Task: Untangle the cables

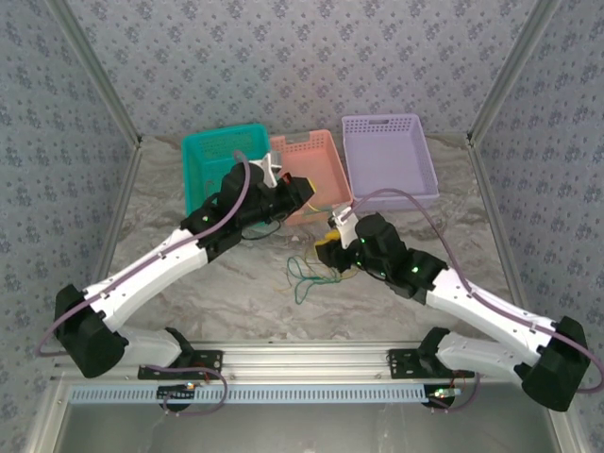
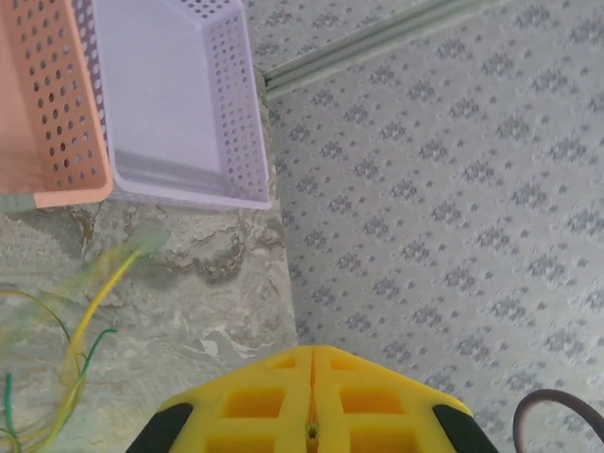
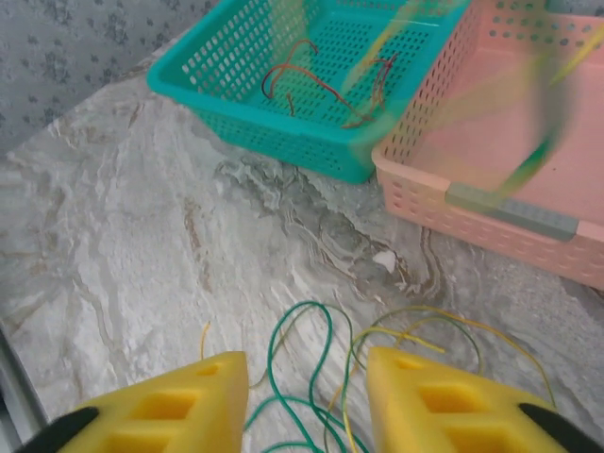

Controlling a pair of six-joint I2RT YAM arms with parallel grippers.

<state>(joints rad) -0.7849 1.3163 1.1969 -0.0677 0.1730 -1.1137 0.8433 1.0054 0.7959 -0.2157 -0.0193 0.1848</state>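
Three baskets line the far edge of the marble table [image 1: 189,283]: teal basket [image 1: 212,165], pink basket [image 1: 316,170], lavender basket [image 1: 387,160], side by side.

- Cables [image 1: 304,276], green and yellow – loose loops on the table centre, just in front of the pink basket's near rim. Blurred strands also rise across that basket in the right wrist view.
- Brown cable [image 3: 321,87] – lies inside the teal basket.
- Left gripper [image 2: 311,354] – above the pink basket's near rim, pads pressed together; a pinched strand cannot be made out.
- Right gripper [image 3: 307,373] – fingers spread, well above the green loops.
- Open room – bare marble left of the loops and toward the near rail.
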